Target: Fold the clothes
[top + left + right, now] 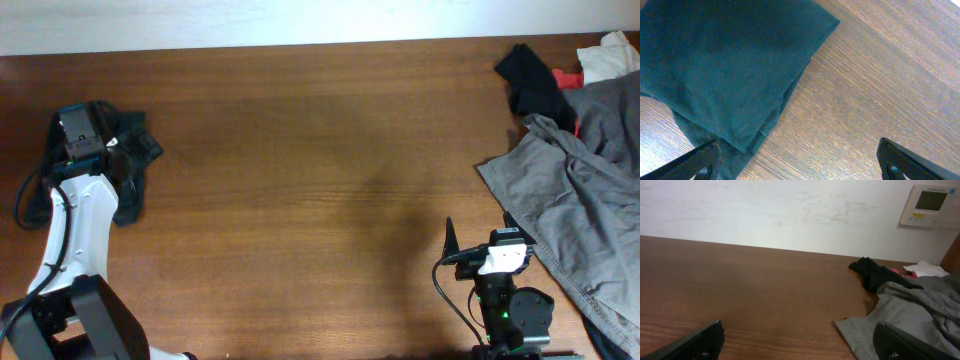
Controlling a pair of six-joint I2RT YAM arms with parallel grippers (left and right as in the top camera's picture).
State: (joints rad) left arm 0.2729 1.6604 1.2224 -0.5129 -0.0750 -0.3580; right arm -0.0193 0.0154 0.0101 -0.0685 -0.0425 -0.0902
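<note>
soft, matt dark green cloth clothes (pixel 730 65) lie on a smooth, grained wooden desk (pixel 880 90); a grey garment (pixel 910 317) looks woven and matt.

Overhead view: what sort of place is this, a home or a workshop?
Probably a robotics lab, not a home: a left arm and right arm stand at a wooden table, a grey garment and dark garment lie on it, and a control panel hangs on the wall.

Two garments (pixel 137 148) (pixel 590 190), three scraps (pixel 535 85) (pixel 568 76) (pixel 610 55), two tools (pixel 799 161) (pixel 800 341)
</note>
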